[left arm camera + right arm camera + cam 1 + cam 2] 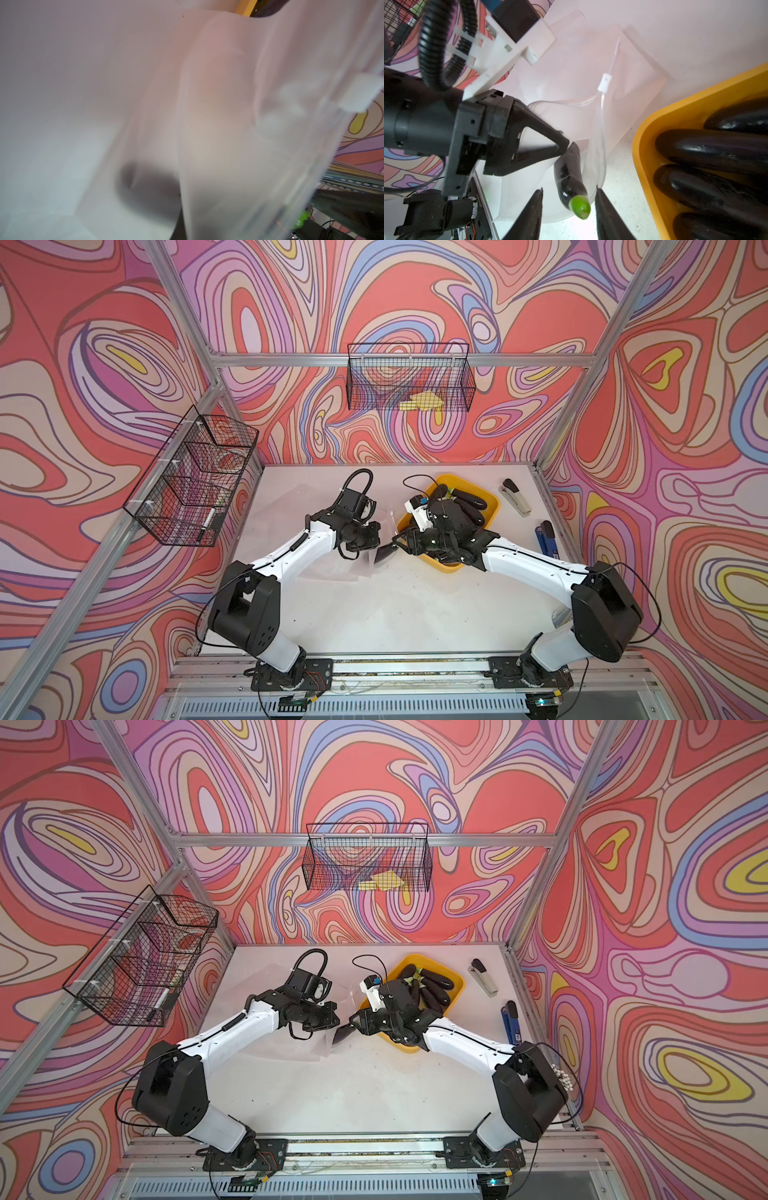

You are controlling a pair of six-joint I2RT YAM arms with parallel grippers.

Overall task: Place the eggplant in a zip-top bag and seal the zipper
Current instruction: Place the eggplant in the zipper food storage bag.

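- Right gripper (569, 190): jaws stand apart, one on each side of the green stem end of the eggplant (566, 170), with a gap on both sides; nothing is gripped
- Eggplant: the dark body lies partly inside the mouth of the zip-top bag (571, 72), while the stem end is outside, well above the surface (618, 187)
- Step in hand (judged): seating the eggplant fully. A push along its long axis from the stem end should suit best, since a sideways nudge would probably drag the thin film with it
- Left gripper (563, 145): jaws closed on the bag's lip, just beside the eggplant's inner tip, holding the mouth raised. This hold should be firm and high so that the opening does not collapse during the push
- Slider (605, 83): white, on the zipper track, apart from both grippers. The stem must clear the track before sealing
- Yellow tray (675, 116): beside the bag, holding spare eggplants (716, 149); its rim is to be avoided
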